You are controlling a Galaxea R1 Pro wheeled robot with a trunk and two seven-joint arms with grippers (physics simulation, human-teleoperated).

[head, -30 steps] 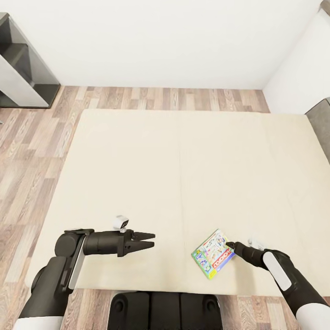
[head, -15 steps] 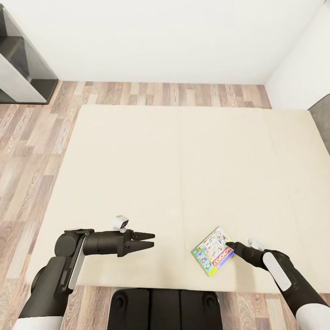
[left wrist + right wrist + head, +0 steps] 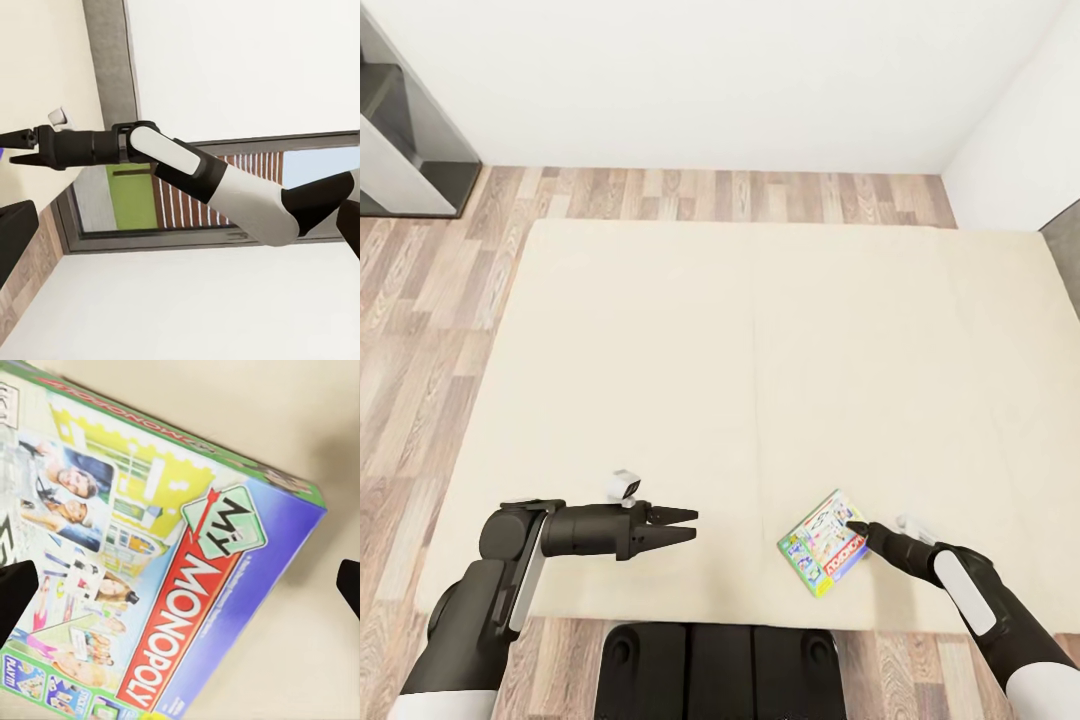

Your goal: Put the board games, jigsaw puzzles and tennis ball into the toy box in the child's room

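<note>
A board game (image 3: 823,542) with a white, green and yellow lid and a blue side lies on the cream bed (image 3: 760,350), near its front edge. My right gripper (image 3: 857,529) is at the box's right corner. The right wrist view looks down on the board game (image 3: 157,562); the right gripper (image 3: 180,585) is open, one fingertip (image 3: 15,596) at each side of the picture and nothing pinched. My left gripper (image 3: 693,524) hovers open over the mattress, well to the left of the game. The left wrist view looks across at the right gripper (image 3: 13,147).
The grey shelf unit stands at the far left by the white wall. Wood-plank floor (image 3: 420,300) runs along the bed's left and far sides. A grey headboard (image 3: 1065,225) edges in at the right. My dark base (image 3: 720,670) sits against the bed's front edge.
The whole picture has shifted: the bed's edges sit higher and the shelf unit has slid further left. Both arms keep their pose, and the right gripper stays at the game's corner.
</note>
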